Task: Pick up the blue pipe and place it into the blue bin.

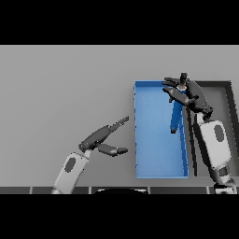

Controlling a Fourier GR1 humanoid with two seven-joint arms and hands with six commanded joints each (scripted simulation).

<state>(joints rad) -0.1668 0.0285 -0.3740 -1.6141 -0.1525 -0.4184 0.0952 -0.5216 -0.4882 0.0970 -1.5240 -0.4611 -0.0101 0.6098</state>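
Blue pipe (176,115) is hanging from the right hand (183,93), upright-to-slightly-tilted, its lower end reaching down over the inside of the blue bin (140,140); whether that end is touching the bin floor cannot be told. Right hand is sitting over the bin's far right corner, fingers curling round the top of the pipe, with the right arm coming in along the bin's right wall. Blue bin is lying on the grey table (60,88) toward its right side, long axis running from near edge to far edge, and is showing nothing inside other than the pipe's lower part. Dark tray (229,100) is lying just beside the bin on its right, partly covered by the right arm; its contents cannot be made out. Left hand (105,140) is hovering over bare table left of the bin, near the near edge, fingers straight and spread from the thumb, holding nothing.
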